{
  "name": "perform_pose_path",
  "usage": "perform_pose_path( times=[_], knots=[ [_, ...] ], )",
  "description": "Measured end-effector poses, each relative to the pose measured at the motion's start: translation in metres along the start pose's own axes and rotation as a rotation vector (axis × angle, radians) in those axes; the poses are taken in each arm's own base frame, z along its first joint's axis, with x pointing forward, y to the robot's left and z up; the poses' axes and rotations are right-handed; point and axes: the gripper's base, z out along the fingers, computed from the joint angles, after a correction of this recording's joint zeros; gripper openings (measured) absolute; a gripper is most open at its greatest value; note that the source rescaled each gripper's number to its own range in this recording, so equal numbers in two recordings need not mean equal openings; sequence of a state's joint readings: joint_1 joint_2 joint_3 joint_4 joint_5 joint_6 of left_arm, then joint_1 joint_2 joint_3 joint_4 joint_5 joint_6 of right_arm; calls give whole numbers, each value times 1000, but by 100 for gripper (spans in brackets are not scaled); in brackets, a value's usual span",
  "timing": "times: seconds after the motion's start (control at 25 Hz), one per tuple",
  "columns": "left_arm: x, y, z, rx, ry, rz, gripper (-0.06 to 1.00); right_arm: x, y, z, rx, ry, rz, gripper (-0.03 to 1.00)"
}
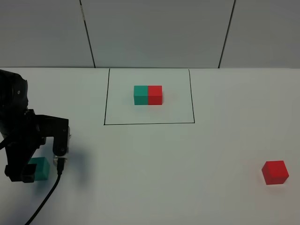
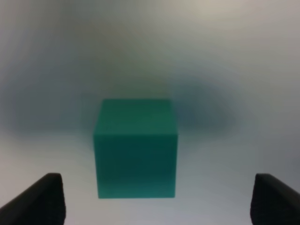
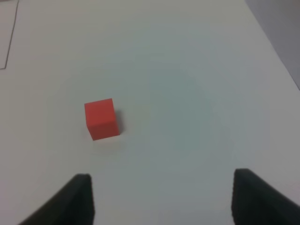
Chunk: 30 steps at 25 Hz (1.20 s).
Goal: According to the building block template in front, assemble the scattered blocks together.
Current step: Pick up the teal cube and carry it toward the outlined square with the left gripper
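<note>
Template (image 1: 147,94) is sitting at the far middle of the table (image 1: 154,178), inside a black rectangle (image 1: 150,123), and it is showing you the goal: green on the left, red touching it on the right. The loose green cube (image 2: 136,147) is lying at the near left and the loose red cube (image 1: 275,172) at the near right. They are well apart, so nothing is joined yet.

Your left gripper (image 2: 157,202) is hanging low over the green cube with its jaws spread. The wrist view is showing bare table on either side of the cube, so the fingers are straddling it without touching. That looks like the setup for a pinch: the cube is sitting centred and square to the fingers, so closing should not be twisting it.

Your right gripper (image 3: 164,201) is also standing spread and holding nothing. The red cube is lying ahead of it, off toward one finger's side rather than between the fingers. The exterior view is not showing that arm at all.

Each arm is facing the cube on its own side, which is matching the template's order. I'd judge the next move to be closing the left jaws, then lining up the right gripper.
</note>
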<state>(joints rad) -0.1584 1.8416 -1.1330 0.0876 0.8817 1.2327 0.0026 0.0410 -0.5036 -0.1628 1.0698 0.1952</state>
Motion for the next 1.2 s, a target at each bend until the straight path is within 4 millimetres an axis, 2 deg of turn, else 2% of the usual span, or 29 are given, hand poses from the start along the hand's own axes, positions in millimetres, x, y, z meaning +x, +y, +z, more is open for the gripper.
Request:
perform_pose_path(
  times=[0.32, 0.64, 1.04, 1.2],
  knots=[
    [-2, 5, 3, -43, -14, 6, 80, 0, 0, 0, 0, 0, 0, 58],
    [-2, 9, 29, 21, 26, 51, 80, 0, 0, 0, 0, 0, 0, 58],
    [10, 14, 31, -1, 2, 18, 80, 0, 0, 0, 0, 0, 0, 58],
    [6, 14, 32, -1, -60, 1, 80, 0, 0, 0, 0, 0, 0, 58]
  ],
)
